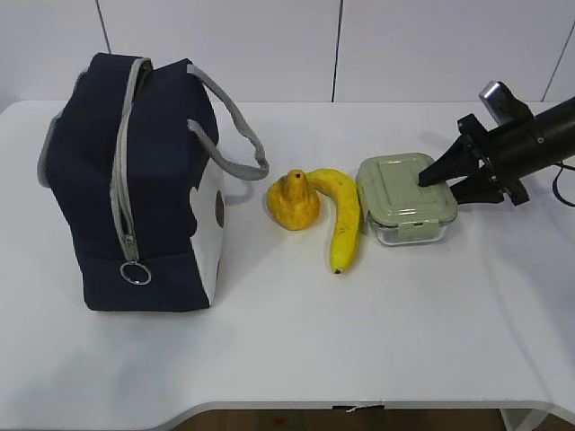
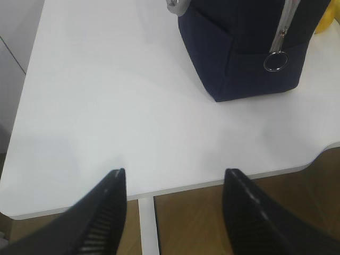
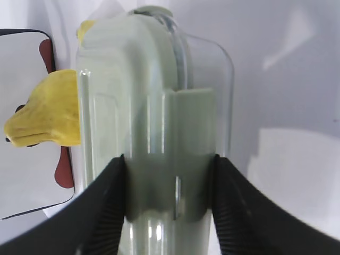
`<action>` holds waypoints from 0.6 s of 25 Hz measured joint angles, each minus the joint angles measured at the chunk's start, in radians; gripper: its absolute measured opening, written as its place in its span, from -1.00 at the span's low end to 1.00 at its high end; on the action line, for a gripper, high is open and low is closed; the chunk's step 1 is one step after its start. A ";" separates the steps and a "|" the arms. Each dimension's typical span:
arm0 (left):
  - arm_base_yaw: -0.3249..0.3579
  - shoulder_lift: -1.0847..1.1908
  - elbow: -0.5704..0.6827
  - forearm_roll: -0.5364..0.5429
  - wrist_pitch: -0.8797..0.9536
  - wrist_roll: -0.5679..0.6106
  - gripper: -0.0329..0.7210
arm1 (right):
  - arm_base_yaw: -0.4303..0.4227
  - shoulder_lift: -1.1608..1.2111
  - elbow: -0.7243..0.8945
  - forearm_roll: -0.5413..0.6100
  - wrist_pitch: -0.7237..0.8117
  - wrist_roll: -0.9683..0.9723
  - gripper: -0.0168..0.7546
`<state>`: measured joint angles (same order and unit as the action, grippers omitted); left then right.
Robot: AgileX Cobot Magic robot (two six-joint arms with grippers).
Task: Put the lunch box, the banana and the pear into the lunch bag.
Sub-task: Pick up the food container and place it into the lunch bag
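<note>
Nearest the right wrist camera, the right pincer [image 3: 169, 204] is seen with its two fingers [image 3: 103, 212] set against opposite sides of the box [image 1: 406, 197], one finger on the lid side and one on the glass side; the box fills the gap between them, so the pincer is judged to be pinching the box rather than standing free. From outside, the same pincer [image 1: 433, 178] is shown at the box's right-hand end, reaching in from the right edge of the table [image 1: 287, 341]. The box lies flat, its long axis running roughly left to right, in line with the arm's approach. The bag [image 1: 135, 189] stands well apart at the far left, upright, its zipper closed as far as can be told, the pull ring [image 1: 136, 273] hanging low on the near end. Between bag and box lie the pear [image 1: 295, 199] and the banana [image 1: 342, 215], the banana just beside the box and touching the pear. The left pincer [image 2: 172, 207] is spread and empty, held near the table's front-left edge, the bag [image 2: 249, 53] lying ahead of it. The left arm is thus nearer the bag, the right arm nearer the box, which must be carried leftward over the fruit.
</note>
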<state>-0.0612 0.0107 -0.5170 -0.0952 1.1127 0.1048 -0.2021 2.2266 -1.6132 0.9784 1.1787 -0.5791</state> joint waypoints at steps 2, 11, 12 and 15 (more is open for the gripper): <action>0.000 0.000 0.000 0.000 0.000 0.000 0.24 | 0.000 -0.007 0.000 -0.002 0.000 0.004 -0.01; 0.000 0.000 0.000 0.000 0.000 0.000 0.24 | 0.000 -0.048 0.000 -0.007 -0.002 0.018 -0.01; 0.000 0.000 0.000 0.000 0.000 0.000 0.24 | 0.000 -0.048 0.000 -0.010 -0.002 0.023 -0.01; 0.000 0.000 0.000 0.000 0.000 0.000 0.24 | 0.000 -0.055 0.000 -0.017 -0.002 0.030 -0.01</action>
<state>-0.0612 0.0107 -0.5170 -0.0952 1.1127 0.1048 -0.2021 2.1719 -1.6132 0.9610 1.1768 -0.5488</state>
